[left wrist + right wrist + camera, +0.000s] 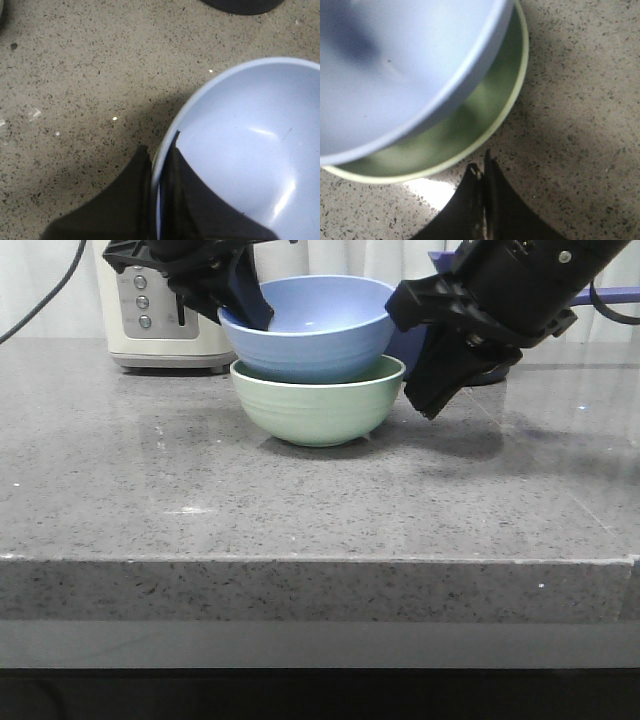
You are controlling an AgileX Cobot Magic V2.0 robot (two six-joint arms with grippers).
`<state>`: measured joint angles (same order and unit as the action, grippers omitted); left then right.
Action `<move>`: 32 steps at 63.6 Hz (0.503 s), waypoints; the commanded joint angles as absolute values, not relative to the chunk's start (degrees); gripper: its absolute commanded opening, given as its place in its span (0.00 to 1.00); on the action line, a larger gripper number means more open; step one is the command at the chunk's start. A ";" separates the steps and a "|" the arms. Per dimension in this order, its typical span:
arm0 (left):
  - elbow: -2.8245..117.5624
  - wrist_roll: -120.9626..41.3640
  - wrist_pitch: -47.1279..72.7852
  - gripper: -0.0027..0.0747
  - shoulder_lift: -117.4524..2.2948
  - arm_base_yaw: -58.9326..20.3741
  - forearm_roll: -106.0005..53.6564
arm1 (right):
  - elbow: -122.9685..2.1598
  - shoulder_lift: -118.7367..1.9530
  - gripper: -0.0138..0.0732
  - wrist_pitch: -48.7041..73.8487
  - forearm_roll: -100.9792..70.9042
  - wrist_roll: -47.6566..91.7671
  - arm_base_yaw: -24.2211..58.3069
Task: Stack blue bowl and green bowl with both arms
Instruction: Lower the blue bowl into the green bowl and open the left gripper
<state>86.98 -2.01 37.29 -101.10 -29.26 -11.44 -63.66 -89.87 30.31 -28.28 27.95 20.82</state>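
Grey speckled surface point(300, 510) carries the green bowl point(318, 405) with the blue bowl point(310, 330) nested inside, left hand point(240, 300) pinching the blue rim, right hand point(440, 390) closed, empty beside.

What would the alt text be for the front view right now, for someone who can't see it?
The blue bowl sits nested in the green bowl on a grey speckled countertop, with the left gripper clamped on the blue bowl's rim. The right gripper hangs shut beside the green bowl; a toaster stands behind.
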 commanded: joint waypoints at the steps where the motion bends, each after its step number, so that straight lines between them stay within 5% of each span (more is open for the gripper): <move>1: 89.09 -2.15 34.76 0.09 -98.24 -29.90 -12.86 | -65.56 -87.67 0.08 27.74 -29.49 28.39 20.68; 20: 89.09 -4.31 34.43 0.50 -98.24 -29.90 -15.98 | -65.56 -87.67 0.08 27.74 -29.49 28.39 20.68; 32: 89.09 -4.31 34.43 0.55 -98.14 -29.90 -16.01 | -65.56 -87.67 0.08 27.74 -29.49 28.39 20.68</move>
<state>87.08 -4.06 37.43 -101.10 -29.26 -14.62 -63.66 -89.87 30.31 -28.28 27.95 20.82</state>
